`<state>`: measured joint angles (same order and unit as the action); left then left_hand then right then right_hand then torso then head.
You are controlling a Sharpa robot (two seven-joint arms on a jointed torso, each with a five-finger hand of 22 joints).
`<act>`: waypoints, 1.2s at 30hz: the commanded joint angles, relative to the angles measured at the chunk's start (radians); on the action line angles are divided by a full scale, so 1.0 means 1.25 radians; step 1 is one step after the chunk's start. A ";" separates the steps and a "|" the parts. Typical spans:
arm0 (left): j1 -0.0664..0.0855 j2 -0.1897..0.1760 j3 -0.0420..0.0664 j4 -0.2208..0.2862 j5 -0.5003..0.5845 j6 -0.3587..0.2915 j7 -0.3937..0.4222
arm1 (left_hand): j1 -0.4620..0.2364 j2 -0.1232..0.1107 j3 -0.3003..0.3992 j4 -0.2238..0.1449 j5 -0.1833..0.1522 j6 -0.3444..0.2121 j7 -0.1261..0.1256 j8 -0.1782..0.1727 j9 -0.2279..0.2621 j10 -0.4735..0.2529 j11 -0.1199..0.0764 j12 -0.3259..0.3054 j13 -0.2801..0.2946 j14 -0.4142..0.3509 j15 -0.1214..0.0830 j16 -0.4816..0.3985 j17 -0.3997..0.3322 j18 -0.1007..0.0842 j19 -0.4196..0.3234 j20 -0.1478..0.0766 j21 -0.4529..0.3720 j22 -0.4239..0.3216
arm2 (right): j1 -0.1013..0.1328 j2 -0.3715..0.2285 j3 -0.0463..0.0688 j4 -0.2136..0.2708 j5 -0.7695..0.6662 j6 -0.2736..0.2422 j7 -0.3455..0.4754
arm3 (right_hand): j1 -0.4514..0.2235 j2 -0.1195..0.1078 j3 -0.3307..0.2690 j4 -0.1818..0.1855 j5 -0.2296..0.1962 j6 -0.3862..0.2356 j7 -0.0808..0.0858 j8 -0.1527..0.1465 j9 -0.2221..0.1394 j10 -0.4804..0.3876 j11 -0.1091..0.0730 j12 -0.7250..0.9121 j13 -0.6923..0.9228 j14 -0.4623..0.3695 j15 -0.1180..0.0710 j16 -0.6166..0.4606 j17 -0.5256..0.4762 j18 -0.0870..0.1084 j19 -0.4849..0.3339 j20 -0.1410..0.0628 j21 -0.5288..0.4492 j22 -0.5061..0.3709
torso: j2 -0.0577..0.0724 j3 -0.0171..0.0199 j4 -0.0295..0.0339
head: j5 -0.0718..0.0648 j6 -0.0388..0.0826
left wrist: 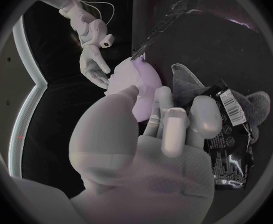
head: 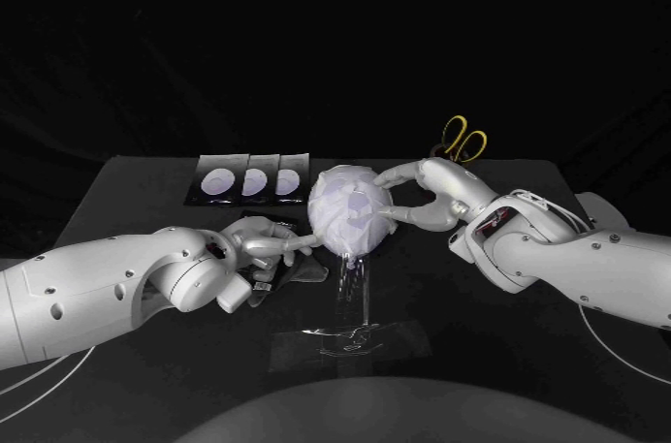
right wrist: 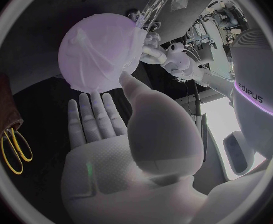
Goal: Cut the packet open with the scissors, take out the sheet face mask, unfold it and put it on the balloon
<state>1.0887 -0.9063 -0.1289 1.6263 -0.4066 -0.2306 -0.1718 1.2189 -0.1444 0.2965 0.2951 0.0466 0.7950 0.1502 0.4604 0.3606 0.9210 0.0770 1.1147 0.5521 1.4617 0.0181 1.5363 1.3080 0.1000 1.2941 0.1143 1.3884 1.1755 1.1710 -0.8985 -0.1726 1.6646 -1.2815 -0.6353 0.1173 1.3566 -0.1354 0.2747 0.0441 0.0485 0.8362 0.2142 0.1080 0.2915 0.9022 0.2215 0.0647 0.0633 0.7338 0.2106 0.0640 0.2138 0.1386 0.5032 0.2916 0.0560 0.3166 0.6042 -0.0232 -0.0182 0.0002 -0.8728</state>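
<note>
- Right hand (head: 431, 196): at the right side of the balloon (head: 350, 215), palm flat, fingers straight and apart. Thumb tip on the balloon's skin, nothing grasped.
- Left hand (head: 263, 247): at the balloon's left, lower side. Thumb lies on the sheet mask (head: 333, 222), fingers (left wrist: 168, 117) curled in toward the palm. Cannot tell whether it pinches the mask's edge or only presses it.
- Mask is out of its wrapper and draped over the balloon's near face, wrinkled; darker openings show through it. Judged: task is in its last step, smoothing and seating.
- Risk: pressure from one side only. The balloon sits high on a thin clear stand (head: 350, 293); if one hand pushes harder than the other, the stand could lean or tip toward the weaker side.
- Risk: drag. If the left hand does hold the edge and draws away, the wet sheet could peel off or slide down with it.
- Risk: hard fingertips. A thumb tip dug into the balloon could dent it, or burst it at worst.
- Risk: folds. Creases near the top may trap air; the mask could slump once both hands lift.
- Cut packet (left wrist: 230, 144), black with a barcode, lies on the table (head: 140, 201) near the left hand. A sweep of that hand could knock it into the stand's base (head: 342, 344).
- Scissors (head: 464, 141), yellow-handled, lie far right, behind the right hand and well apart from the balloon.
- Spare packets (head: 252, 179) lie at the back left, close beside the balloon in view.
</note>
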 commanded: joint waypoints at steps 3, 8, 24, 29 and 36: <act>-0.001 0.007 0.000 -0.002 0.152 0.002 0.029 | 0.014 0.015 -0.003 -0.003 0.001 0.001 0.000 -0.006 -0.006 0.003 -0.001 0.013 0.011 0.031 -0.002 0.005 0.093 -0.013 0.008 -0.002 0.005 0.006 | 0.000 0.000 0.000 0.002 -0.002 0.000 0.004 | 0.007 -0.001 -0.005 0.002 0.001 0.004 0.040 0.005 -0.001 0.005 0.002 -0.002 0.000 -0.003 0.000 -0.004 -0.001 0.006 -0.007 0.000 -0.002 -0.001 | 0.000 0.0007 -0.0003 | -0.001 0.000; -0.001 0.009 0.000 -0.003 0.176 -0.003 0.036 | 0.028 0.019 -0.003 -0.003 0.001 -0.003 0.001 -0.010 -0.010 -0.002 0.000 0.017 0.013 0.031 -0.002 0.005 0.094 -0.013 0.008 -0.002 0.006 0.008 | 0.000 0.000 0.000 0.002 -0.002 0.000 0.005 | 0.007 0.000 -0.006 0.002 0.001 0.004 0.040 0.005 -0.002 0.005 0.002 -0.002 0.000 -0.005 0.000 -0.004 -0.001 0.006 -0.007 0.000 -0.002 -0.001 | -0.001 0.0006 -0.0005 | -0.001 0.000; -0.001 0.010 0.000 -0.001 0.218 -0.018 0.064 | 0.163 0.060 0.048 -0.032 0.002 0.022 -0.010 -0.008 -0.025 0.008 -0.011 0.035 0.038 0.033 -0.009 0.006 0.098 -0.014 0.013 -0.005 0.011 0.018 | 0.000 0.000 0.000 0.002 -0.001 0.001 0.004 | 0.007 0.001 -0.007 0.002 0.001 0.005 0.040 0.005 -0.002 0.005 0.002 -0.001 0.000 -0.006 0.000 -0.004 -0.002 0.006 -0.008 0.000 -0.002 -0.003 | -0.001 0.0001 0.0002 | -0.003 0.000; -0.001 0.010 0.000 -0.002 0.223 -0.029 0.073 | 0.203 0.070 0.074 -0.050 0.002 0.039 -0.017 0.002 -0.024 0.019 -0.017 0.040 0.050 0.034 -0.014 0.007 0.101 -0.015 0.015 -0.009 0.013 0.023 | 0.000 0.000 0.000 0.001 0.000 0.002 0.004 | 0.007 0.001 -0.007 0.002 0.001 0.005 0.040 0.005 -0.002 0.005 0.002 -0.001 0.000 -0.006 0.000 -0.004 -0.002 0.006 -0.008 0.000 -0.002 -0.003 | -0.001 0.0003 0.0003 | -0.003 0.000; -0.001 0.010 0.000 -0.001 0.233 -0.052 0.092 | 0.238 0.071 0.107 -0.083 0.001 0.089 -0.040 0.061 0.005 0.065 -0.042 0.055 0.094 0.041 -0.034 0.009 0.114 -0.017 0.022 -0.022 0.019 0.034 | 0.000 0.001 0.000 0.001 0.000 0.003 0.003 | 0.008 0.001 -0.007 0.003 0.001 0.005 0.040 0.005 -0.002 0.006 0.002 -0.001 0.000 -0.006 0.000 -0.004 -0.003 0.006 -0.008 0.000 -0.002 -0.003 | 0.000 0.0005 0.0000 | -0.002 0.000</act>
<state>1.0869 -0.8956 -0.1301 1.6220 -0.1374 -0.2709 -0.0938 1.5075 -0.0574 0.4269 0.1957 0.0457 0.8937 0.1023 0.5198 0.3381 0.9926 0.0307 1.1793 0.6623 1.4651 -0.0218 1.5425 1.3081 0.0984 1.3226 0.0923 1.4085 1.2155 1.1710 -0.8980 -0.1726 1.6646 -1.2768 -0.6352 0.1173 1.3566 -0.1354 0.2719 0.0469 0.0485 0.8361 0.2141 0.1080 0.2902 0.9022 0.2215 0.0647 0.0632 0.7340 0.2106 0.0641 0.2117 0.1378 0.5032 0.2916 0.0560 0.3131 0.6031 -0.0227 -0.0177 -0.0025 -0.8727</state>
